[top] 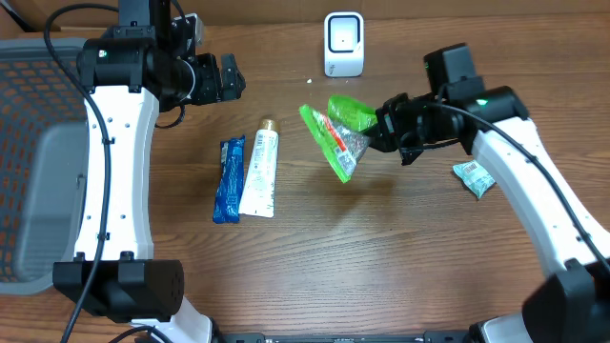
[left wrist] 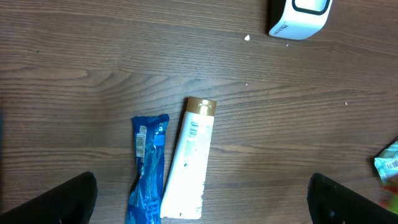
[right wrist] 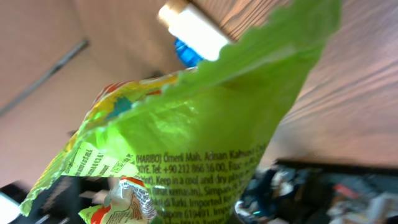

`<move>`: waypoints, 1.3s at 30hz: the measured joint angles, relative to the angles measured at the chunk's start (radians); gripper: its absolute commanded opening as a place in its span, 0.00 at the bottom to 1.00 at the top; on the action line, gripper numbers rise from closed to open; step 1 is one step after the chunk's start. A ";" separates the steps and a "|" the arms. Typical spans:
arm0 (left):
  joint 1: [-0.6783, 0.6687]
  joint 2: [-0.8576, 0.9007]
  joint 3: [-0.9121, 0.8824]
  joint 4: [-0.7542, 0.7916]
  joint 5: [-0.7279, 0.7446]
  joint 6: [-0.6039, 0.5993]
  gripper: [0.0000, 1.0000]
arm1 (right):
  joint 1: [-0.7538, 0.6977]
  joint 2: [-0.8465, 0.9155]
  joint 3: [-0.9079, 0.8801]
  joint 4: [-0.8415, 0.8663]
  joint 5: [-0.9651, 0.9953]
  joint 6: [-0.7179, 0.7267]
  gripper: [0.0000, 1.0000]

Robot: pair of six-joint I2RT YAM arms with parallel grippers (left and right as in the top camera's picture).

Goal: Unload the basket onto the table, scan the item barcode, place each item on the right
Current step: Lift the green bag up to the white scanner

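**Overhead.** Pinching the green candy bag (top: 335, 145) by its edge with the right gripper (top: 375, 133), jaws pressed together on the foil. Bag seemingly off the table, a little toward 2 o'clock from table centre. White scanner (top: 343, 44) standing at 12 o'clock from the bag, apart from it. Left gripper (top: 221, 78) spread wide and holding nothing, at 11 o'clock. Lying at 9 o'clock from the bag: white tube (top: 259, 173) and blue packet (top: 229, 181), side by side. Small teal packet (top: 474, 178) at 4 o'clock. Grey basket (top: 38, 162) at the 9 o'clock edge, with nothing visible inside the part in view.

**Left wrist.** Dark fingers (left wrist: 71, 202) far apart at the lower corners. Below them the tube and blue packet, with the scanner at 1 o'clock.

**Right wrist.** Almost only the green bag, printed text readable, barcode visible at its left side.

Judging by this: pick-up done, presentation to the scanner in hand. Next calls for carrying the bag toward 12 o'clock and turning its barcode side to the scanner window.
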 measured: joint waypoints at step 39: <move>0.000 0.000 0.000 0.000 0.000 0.000 1.00 | 0.154 -0.014 0.000 0.844 0.805 -0.897 0.04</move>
